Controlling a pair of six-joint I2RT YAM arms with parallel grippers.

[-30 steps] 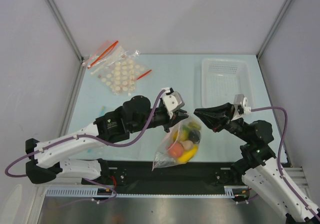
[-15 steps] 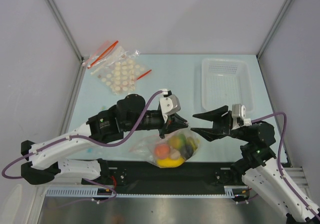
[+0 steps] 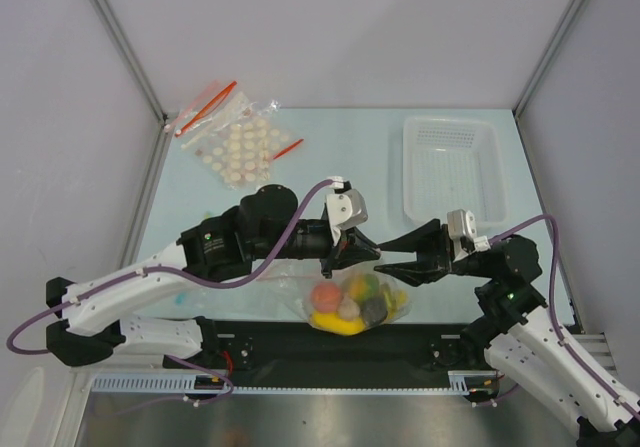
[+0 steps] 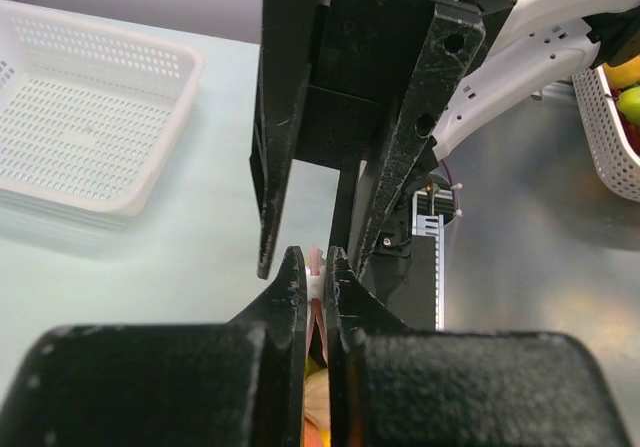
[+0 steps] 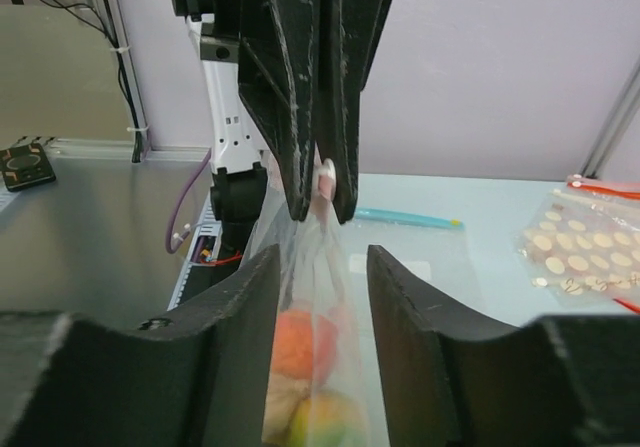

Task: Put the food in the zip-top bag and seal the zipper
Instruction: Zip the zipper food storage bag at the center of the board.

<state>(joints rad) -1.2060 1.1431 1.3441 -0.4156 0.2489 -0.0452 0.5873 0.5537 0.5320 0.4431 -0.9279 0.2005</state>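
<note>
Left claw is clamping the thin pink-red zipper strip of the clear crinkly bag, which is hanging with toy fruits inside over the pale tabletop's near edge. Right claw is straddling it, jaws apart. Pinching below the strip risks leaving the mouth unsealed.

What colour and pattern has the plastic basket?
The basket is white, perforated with small holes; the left wrist view shows it best.

From my right wrist the bag runs off the lower edge, and the food inside it is too blurred to name piece by piece. From my left wrist, my left jaws hide all but a sliver of the zipper.
</note>
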